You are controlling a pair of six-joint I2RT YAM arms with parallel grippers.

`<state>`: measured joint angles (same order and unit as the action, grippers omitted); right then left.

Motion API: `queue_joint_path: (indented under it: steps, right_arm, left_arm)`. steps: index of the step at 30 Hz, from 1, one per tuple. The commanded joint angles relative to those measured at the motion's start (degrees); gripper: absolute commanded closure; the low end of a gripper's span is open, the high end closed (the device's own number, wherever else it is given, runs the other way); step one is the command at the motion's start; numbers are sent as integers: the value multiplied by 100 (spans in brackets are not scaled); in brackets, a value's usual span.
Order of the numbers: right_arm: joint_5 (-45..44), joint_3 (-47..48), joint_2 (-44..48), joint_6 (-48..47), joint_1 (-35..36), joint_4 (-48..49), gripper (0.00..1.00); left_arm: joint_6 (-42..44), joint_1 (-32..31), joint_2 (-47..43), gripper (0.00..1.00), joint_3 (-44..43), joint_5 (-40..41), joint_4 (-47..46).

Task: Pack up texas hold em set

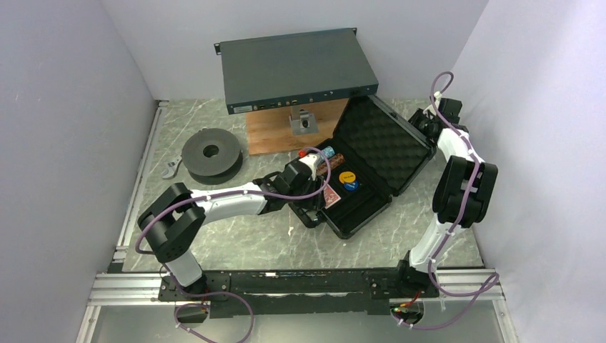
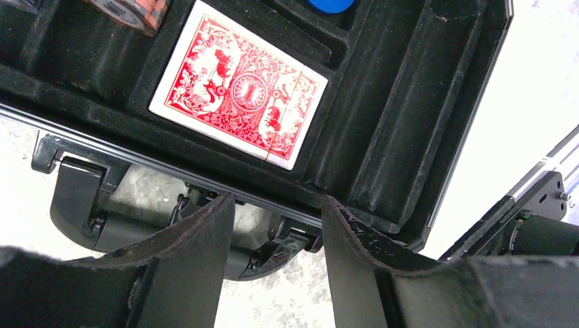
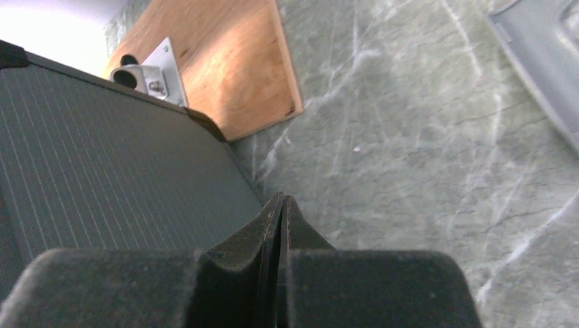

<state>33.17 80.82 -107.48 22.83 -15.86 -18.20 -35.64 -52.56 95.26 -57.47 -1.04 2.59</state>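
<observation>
Left wrist view: left gripper part open, empty, above case front rim near deck; right gripper pressed closed beside lid.

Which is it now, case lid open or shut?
Open. The lid is swung back off the base, and the card deck lies uncovered inside.

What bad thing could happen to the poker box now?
1. The shut right gripper sits behind the open lid. A push might drop the lid onto the left gripper, which hovers open at the case front edge.
2. The left gripper is close to a latch and might knock the case askew.
</observation>
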Motion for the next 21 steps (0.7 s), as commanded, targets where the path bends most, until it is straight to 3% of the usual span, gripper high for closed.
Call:
queue_joint_path:
  steps: [1,21]
  right_arm:
    - [327,-174,545,-52,277,48,97]
    - [568,-1066,1406,145,677,374,98]
  left_arm:
    - [-37,-38,67,44,-128,86,-215]
    - [-101,-105,79,45,-183,91,-430]
